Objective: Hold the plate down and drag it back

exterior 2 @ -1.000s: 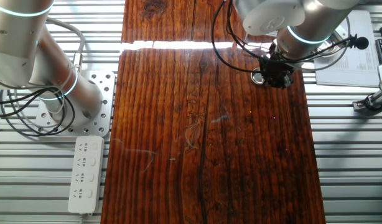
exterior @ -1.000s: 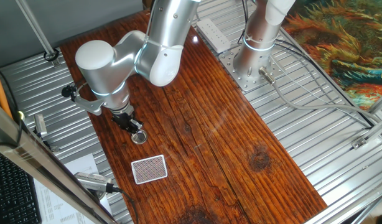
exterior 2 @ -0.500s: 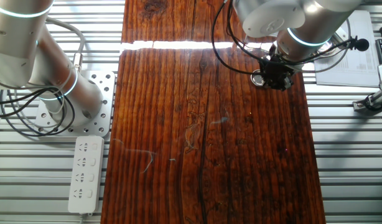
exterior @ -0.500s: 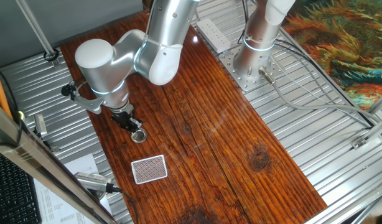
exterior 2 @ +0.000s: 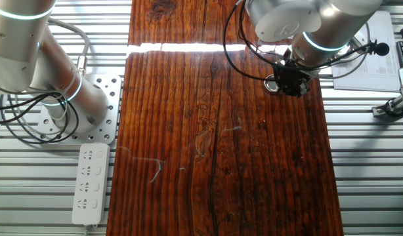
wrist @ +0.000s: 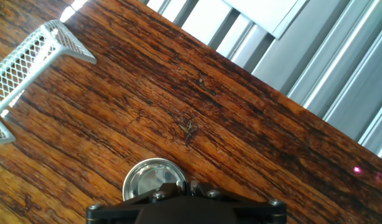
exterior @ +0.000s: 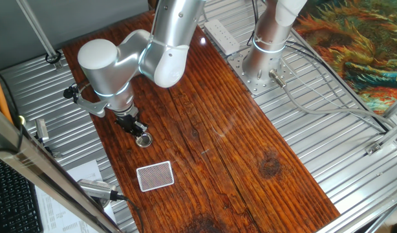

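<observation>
Hand view: gripper [wrist: 178, 186] tip bears down on near rim of plate [wrist: 150, 179], which lies flat on wooden table [wrist: 241, 143]. Finger gap hidden; cannot tell its width. White mesh rack stands apart at upper left. One fixed view: plate [exterior: 144, 140] sits near table's left edge, rack [exterior: 154, 175] below it in the image.

The plate [exterior: 144, 140] is a small round disc of shiny silver metal with a raised rim and a darker centre, lying flat on the wooden table [exterior: 231, 149]; it sits directly under the tips of the gripper [exterior: 138, 131], which touch its near edge. In the hand view the plate [wrist: 155, 179] shows just ahead of the fingers, its near rim hidden by them; in the other fixed view only its edge [exterior 2: 272, 83] shows beside the gripper [exterior 2: 290, 84].
</observation>
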You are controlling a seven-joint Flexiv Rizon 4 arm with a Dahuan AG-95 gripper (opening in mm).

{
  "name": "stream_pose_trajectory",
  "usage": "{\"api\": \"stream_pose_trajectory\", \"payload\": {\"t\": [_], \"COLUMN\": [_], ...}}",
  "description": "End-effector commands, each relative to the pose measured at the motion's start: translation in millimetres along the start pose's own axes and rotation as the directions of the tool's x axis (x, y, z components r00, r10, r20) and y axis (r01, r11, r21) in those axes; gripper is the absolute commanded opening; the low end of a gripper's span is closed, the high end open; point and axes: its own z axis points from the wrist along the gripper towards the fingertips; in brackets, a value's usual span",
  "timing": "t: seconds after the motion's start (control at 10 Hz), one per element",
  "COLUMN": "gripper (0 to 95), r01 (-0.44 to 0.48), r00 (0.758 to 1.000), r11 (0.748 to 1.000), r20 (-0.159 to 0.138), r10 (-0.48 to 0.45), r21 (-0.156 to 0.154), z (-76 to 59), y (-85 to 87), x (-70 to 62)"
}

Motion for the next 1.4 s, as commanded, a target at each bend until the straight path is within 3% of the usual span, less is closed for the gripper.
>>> {"api": "stream_pose_trajectory", "payload": {"t": [0.1,0.3,0.5,0.9,1.4], "gripper": [0.0,0.0,0.0,0.0,0.0], "r01": [0.0,-0.004,-0.057,-0.1,-0.088], "r00": [1.0,1.0,0.998,0.995,0.996], "r11": [1.0,1.0,0.998,0.995,0.996], "r20": [-0.001,-0.004,0.008,-0.018,-0.018], "r10": [0.0,0.004,0.058,0.101,0.088], "r21": [0.001,-0.008,-0.04,0.009,0.006], "z": [0.3,0.7,0.7,0.7,0.7], "y": [-1.0,-1.2,-1.2,-1.2,-1.2], "x": [0.3,0.3,0.3,0.3,0.3]}}
